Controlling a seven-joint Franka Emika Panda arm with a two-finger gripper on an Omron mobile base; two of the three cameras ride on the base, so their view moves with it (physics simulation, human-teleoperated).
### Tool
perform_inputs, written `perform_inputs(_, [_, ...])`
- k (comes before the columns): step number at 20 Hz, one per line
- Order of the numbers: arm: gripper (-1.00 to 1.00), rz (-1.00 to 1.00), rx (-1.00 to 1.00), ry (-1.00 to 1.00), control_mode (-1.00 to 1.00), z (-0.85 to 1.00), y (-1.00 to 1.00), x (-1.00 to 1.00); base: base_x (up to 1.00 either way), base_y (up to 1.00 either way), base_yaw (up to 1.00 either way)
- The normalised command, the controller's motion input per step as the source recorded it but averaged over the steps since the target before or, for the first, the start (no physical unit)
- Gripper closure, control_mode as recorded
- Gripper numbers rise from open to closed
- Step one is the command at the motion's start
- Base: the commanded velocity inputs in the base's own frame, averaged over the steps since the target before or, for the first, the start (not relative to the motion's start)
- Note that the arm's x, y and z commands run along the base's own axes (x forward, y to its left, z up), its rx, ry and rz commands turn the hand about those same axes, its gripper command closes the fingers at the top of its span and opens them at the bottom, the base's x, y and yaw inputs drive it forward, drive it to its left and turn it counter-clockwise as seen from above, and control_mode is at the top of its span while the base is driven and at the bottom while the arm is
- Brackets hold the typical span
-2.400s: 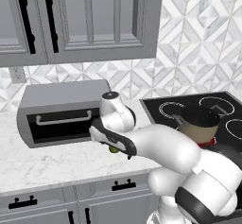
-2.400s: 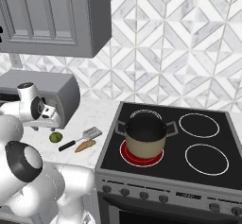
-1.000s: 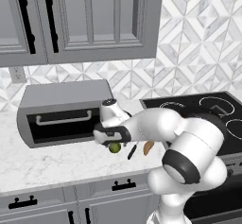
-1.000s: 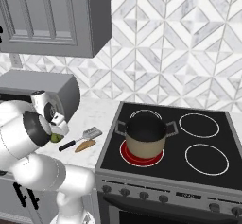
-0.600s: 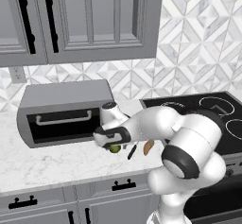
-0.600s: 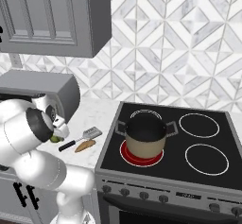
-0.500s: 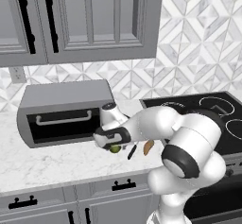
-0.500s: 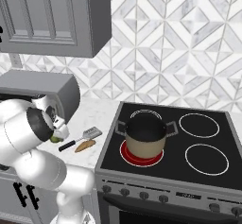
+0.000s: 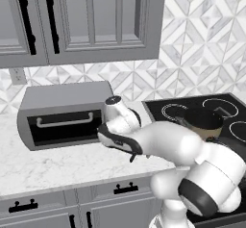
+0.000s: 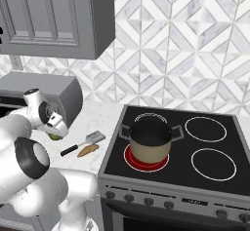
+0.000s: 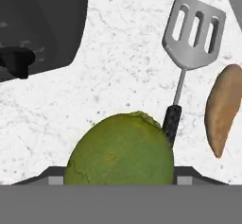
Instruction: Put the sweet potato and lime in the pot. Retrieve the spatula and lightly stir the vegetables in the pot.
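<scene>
You are holding the lime [image 11: 119, 152] above the counter [image 11: 123, 62], right between the hand's fingers. Round, firm and likely slippery: keep holding it across the middle.

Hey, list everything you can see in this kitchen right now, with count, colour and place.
lime: one, yellow-green, in the gripper, raised above the counter
spatula: one, silver head, black handle, on the counter past the lime
sweet potato: one, orange-brown, beside the spatula
pot: one, tan, black rim, on the red burner
stove: one, black top, right of the counter
toaster oven: one, grey, on the counter
cabinets: grey, above
gripper: one, holding the lime above the counter
</scene>
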Motion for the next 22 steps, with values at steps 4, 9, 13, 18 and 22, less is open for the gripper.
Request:
perform_inputs(4, [1.00,0.00,0.06,-0.21,-1.00,1.00,-0.78,-0.46,0.00,0.00,0.00])
perform_inputs(9, [1.00,-0.03,0.10,-0.04,-1.00,1.00,-0.99,-0.16,0.00,0.00,0.00])
perform_inputs(13, [1.00,-0.05,0.07,-0.03,-1.00,1.00,-1.00,-0.02,0.00,0.00,0.00])
perform_inputs(18, [1.00,-0.09,0.01,0.00,-1.00,0.75,-1.00,0.01,0.00,0.00,0.00])
perform_inputs(22, [1.00,-0.07,-0.02,0.00,-1.00,0.12,-1.00,0.21,0.00,0.00,0.00])
